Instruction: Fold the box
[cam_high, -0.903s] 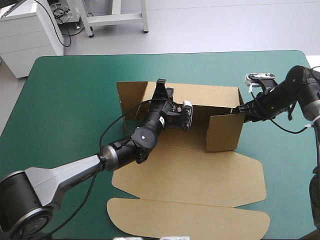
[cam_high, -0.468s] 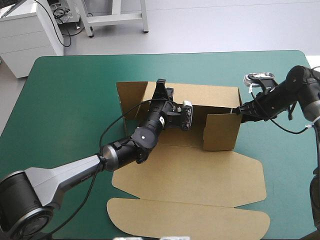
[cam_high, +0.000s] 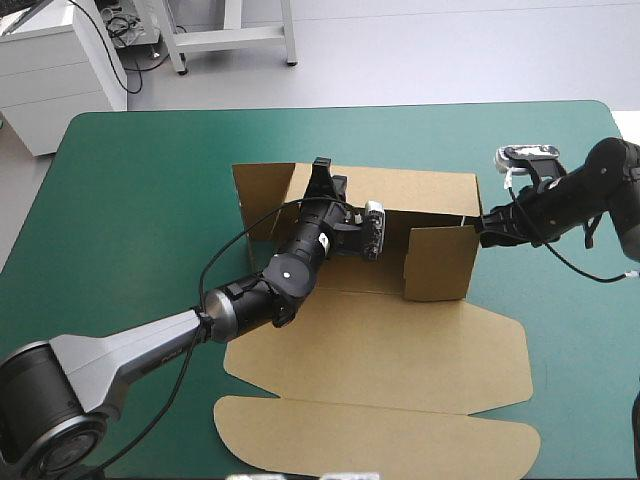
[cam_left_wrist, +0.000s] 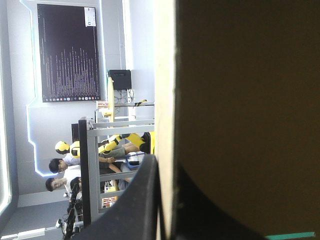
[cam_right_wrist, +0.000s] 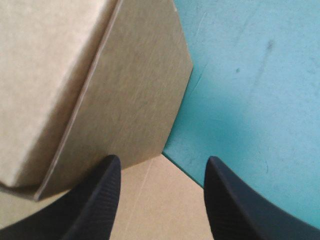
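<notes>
The brown box lies mid-table with its back wall and right wall raised and its lid flat toward the front. A short flap stands turned inward at the right corner. My left gripper is shut on the back wall's top edge near its left end. In the left wrist view the board fills the space beside one black finger. My right gripper stands open just outside the right wall. In its own view the right gripper faces the box's corner.
The teal-green cover stretches left of the box and beyond it, and shows to the right of the right gripper as cover. The lid's rounded front flap reaches close to the table's front edge.
The right wall and its flap have shifted a little inward, toward the left. The right gripper has drawn back slightly to the right. The left arm has not moved.
</notes>
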